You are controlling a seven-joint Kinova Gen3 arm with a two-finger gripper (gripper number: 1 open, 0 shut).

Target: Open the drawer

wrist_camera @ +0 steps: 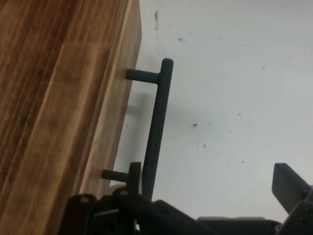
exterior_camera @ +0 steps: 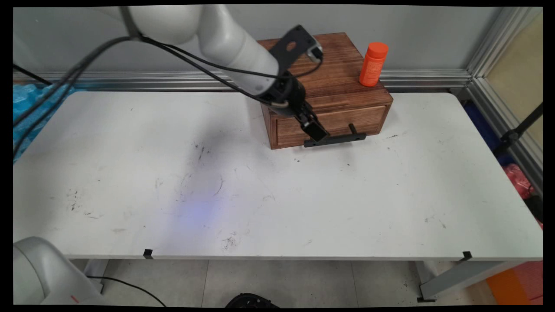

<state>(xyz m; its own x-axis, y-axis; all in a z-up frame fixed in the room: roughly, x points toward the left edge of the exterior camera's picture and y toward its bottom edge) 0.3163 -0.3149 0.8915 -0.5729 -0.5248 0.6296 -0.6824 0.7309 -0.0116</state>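
A brown wooden box (exterior_camera: pixel 334 73) stands at the back middle of the white table (exterior_camera: pixel 260 195). Its drawer front (exterior_camera: pixel 347 119) carries a long black bar handle (exterior_camera: pixel 336 138), which runs up the middle of the hand view as the handle (wrist_camera: pixel 156 127). My gripper (exterior_camera: pixel 315 132) reaches down over the left end of that handle. In the hand view the gripper (wrist_camera: pixel 208 178) is open. One finger (wrist_camera: pixel 133 172) sits between the drawer front (wrist_camera: pixel 105 122) and the bar, while the other finger (wrist_camera: pixel 288 181) stands well out over the table. An orange bottle (exterior_camera: pixel 373 64) stands upright on the box near its right front corner.
An aluminium rail (exterior_camera: pixel 130 80) runs along the wall behind the table and down the right side. Blue material (exterior_camera: pixel 30 99) lies beyond the table's left end and something red (exterior_camera: pixel 518 177) beyond its right end. Black cables (exterior_camera: pixel 65 78) hang from the arm at the left.
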